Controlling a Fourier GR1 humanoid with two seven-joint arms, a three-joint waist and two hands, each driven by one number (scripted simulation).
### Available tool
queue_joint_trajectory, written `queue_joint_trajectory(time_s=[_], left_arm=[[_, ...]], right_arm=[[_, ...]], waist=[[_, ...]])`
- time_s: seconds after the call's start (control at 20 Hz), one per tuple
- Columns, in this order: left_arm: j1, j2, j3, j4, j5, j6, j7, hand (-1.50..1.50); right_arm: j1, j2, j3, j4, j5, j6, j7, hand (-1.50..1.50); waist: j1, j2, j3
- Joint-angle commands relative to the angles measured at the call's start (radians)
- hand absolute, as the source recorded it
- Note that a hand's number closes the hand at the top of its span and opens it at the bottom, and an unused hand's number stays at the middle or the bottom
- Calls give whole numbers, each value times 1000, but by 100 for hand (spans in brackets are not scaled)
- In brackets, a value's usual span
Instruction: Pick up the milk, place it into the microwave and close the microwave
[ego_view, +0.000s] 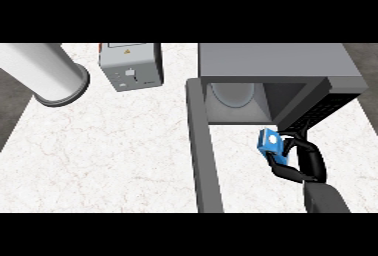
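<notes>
A small blue milk carton (269, 141) with white markings is held just in front of the microwave's open mouth, at its right side. My right hand (299, 159) comes up from the lower right, its fingers curled round the carton. The grey microwave (273, 60) stands at the back right with its cavity open and a round glass plate (233, 94) inside. Its door (204, 150) is swung out toward me, a long grey bar left of the carton. My left hand does not show.
A grey toaster-like box (131, 65) stands at the back, left of the microwave. A large white cylinder (46, 74) stands at the back left. The white marble counter (103, 155) stretches across the left and middle.
</notes>
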Motion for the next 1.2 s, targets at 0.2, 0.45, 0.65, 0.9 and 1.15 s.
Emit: queue_joint_trajectory(time_s=[0.2, 0.45, 0.65, 0.9, 1.15], left_arm=[[38, -30, 39, -36, 56, -42, -25, -150], [31, -23, 68, -31, 47, -30, -5, -150], [11, 13, 108, -6, 110, -54, 12, -150], [82, -15, 120, -62, 171, -81, 21, -150], [-32, 29, 114, 33, 104, -40, 31, -150]], right_arm=[[3, 66, 110, -166, 17, 42, 109, 150], [-47, 101, 131, -297, 14, -36, 292, 150], [-51, 117, 156, -346, 26, -82, 343, 150], [-268, 126, 134, -282, 68, -193, 491, 150], [-407, 107, 152, -141, 174, -300, 537, 150]], waist=[[8, 13, 9], [8, 13, 9], [10, 15, 10], [29, 17, 10], [24, 21, 10]])
